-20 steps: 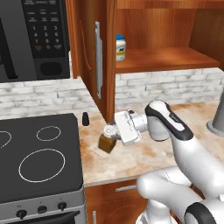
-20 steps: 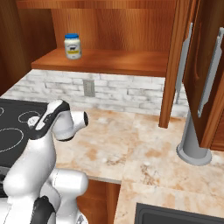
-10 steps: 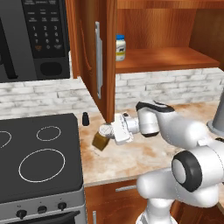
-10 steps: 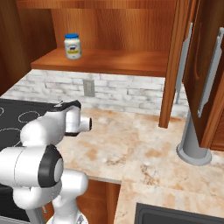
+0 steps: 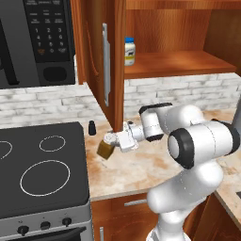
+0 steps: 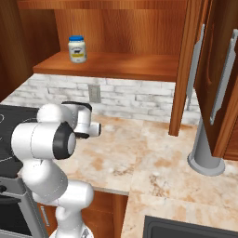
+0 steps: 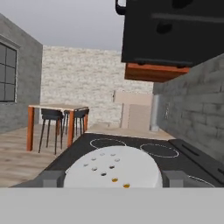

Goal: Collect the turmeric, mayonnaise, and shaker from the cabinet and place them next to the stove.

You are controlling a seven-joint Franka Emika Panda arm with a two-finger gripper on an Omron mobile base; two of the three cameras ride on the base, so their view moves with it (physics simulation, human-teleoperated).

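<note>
turmeric [image 5: 105, 147] half behind end effector [image 5: 114, 141]

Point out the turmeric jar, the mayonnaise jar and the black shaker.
turmeric jar [image 5: 105, 148], left base view, on its brown body, in the gripper over the counter.
mayonnaise jar [image 6: 77, 49], right base view, on its white label, on the cabinet shelf.
shaker [image 5: 92, 127], left base view, on its black body, by the stove.

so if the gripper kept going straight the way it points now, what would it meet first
The gripper, its jaws shut on the turmeric, points sideways toward the stove. The jar would probably pass low over the black cooktop; beyond it the way looks free, though depth is unclear.
</note>
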